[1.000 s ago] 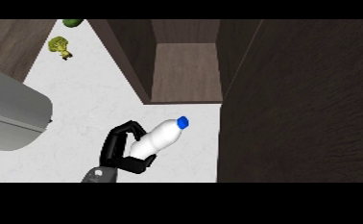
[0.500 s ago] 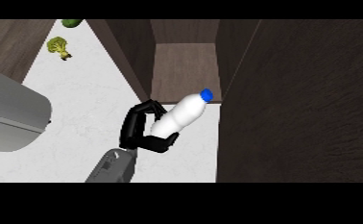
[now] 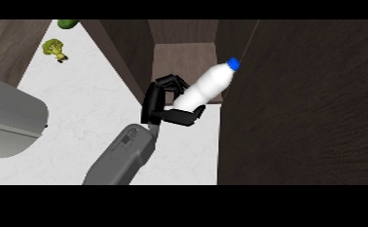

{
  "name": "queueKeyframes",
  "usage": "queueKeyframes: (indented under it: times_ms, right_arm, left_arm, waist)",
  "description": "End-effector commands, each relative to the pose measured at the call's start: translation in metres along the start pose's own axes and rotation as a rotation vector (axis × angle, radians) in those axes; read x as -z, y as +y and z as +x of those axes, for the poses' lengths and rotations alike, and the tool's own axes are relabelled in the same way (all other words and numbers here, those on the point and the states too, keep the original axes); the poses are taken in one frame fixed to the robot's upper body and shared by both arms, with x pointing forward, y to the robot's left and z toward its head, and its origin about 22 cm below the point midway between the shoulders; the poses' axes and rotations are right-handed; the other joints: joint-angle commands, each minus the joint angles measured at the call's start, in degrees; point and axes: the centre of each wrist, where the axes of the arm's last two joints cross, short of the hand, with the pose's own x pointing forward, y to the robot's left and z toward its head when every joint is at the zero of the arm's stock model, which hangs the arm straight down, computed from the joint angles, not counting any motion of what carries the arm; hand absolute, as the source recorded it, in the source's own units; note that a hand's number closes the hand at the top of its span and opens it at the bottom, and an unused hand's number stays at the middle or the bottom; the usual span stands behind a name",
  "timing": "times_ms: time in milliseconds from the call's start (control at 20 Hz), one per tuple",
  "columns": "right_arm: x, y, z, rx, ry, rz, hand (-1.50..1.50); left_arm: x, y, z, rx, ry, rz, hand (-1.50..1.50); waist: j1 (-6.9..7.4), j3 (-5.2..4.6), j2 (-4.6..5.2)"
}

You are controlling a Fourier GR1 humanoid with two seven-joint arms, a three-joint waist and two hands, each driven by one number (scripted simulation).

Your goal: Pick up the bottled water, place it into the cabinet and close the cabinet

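While the counter (image 3: 79, 99) far left of the hand carries only a broccoli (image 3: 54, 48), another green vegetable and a grey appliance (image 3: 16, 123), the left hand (image 3: 167, 103) is clamped round the bottle's (image 3: 206, 85) lower half. The bottle tilts up and right of the hand, with its blue cap (image 3: 233, 63) close against the dark panel (image 3: 302, 99) on the right and its body over the cabinet (image 3: 183, 55) opening beyond the fingers. There is 1 risk: pushing forward at this angle could jam the cap on that panel and twist the bottle in the grip.
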Motion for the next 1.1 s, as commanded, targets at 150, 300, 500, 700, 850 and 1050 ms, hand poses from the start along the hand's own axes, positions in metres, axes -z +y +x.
queueKeyframes:
  times_ms: [150,300,500,700,850,1050]
  right_arm:
    - [0.006,-0.006,0.029,0.021,-0.048,-0.005,-1.5]
    - [0.004,-0.01,0.018,0.019,-0.03,0.028,-1.5]
    - [0.0,-0.01,0.014,0.025,-0.044,0.009,-1.5]
    - [0.001,-0.018,0.024,0.009,-0.058,0.014,-1.5]
    - [0.002,-0.011,0.021,0.024,-0.063,0.018,-1.5]
    - [-0.003,-0.013,0.004,0.028,-0.056,0.034,-1.5]
  left_arm:
    - [0.058,-0.02,0.043,0.017,0.04,0.062,1.5]
    - [0.067,-0.022,0.043,0.019,0.08,0.076,1.5]
    - [0.073,-0.014,0.036,0.077,0.098,0.163,1.5]
    - [0.087,-0.008,0.037,0.174,0.107,0.267,1.5]
    - [0.093,0.0,0.034,0.361,0.056,0.316,1.5]
    - [0.09,0.015,0.02,0.508,0.049,0.364,-1.5]
  waist:
    - [-0.74,0.0,0.33]
    - [-1.08,-0.01,0.55]
    - [-1.13,0.01,0.42]
    - [-1.59,0.02,0.81]
    - [-1.21,0.01,0.9]
    - [-1.91,0.01,1.35]
